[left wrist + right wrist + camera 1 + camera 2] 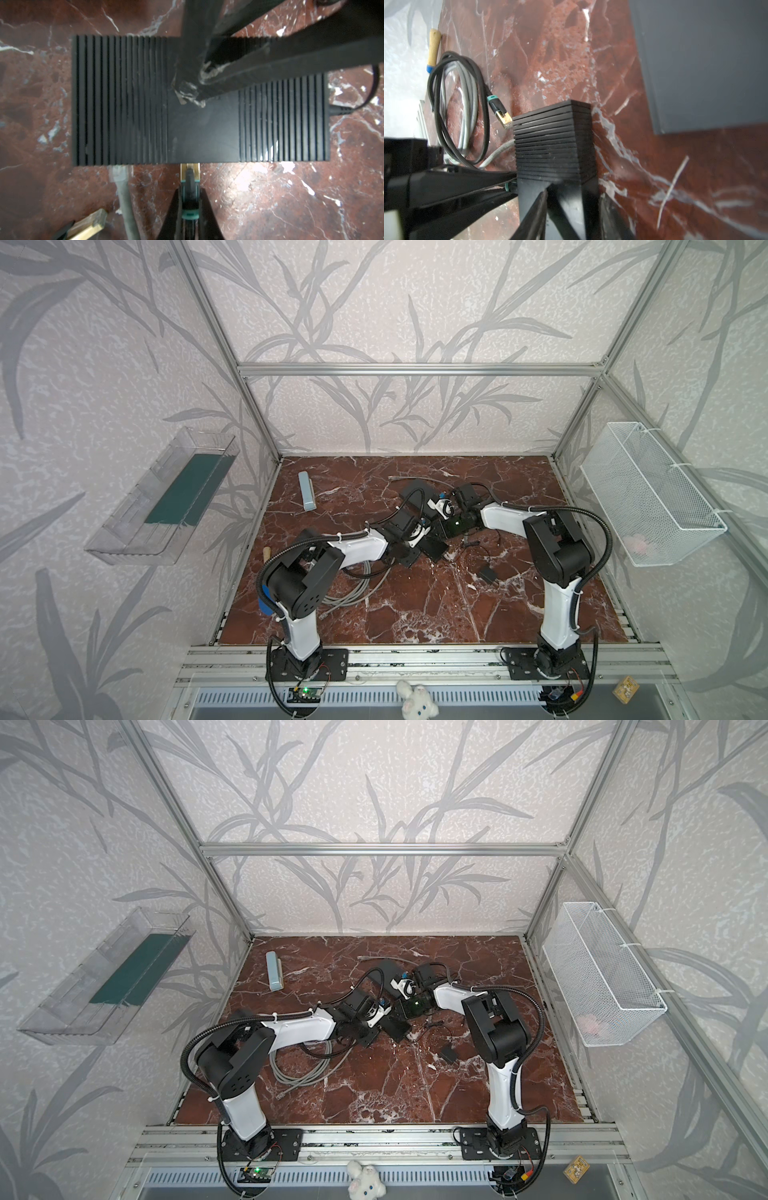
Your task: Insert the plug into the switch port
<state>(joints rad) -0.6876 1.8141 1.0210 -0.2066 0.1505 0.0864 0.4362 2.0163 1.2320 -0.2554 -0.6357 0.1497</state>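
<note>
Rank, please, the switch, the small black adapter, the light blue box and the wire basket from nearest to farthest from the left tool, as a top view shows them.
1. switch, right at the left tool.
2. small black adapter, right of it, toward the front.
3. light blue box, back left.
4. wire basket, on the right wall.

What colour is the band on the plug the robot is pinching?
Teal. The band on the plug shows best in the left wrist view.
</note>
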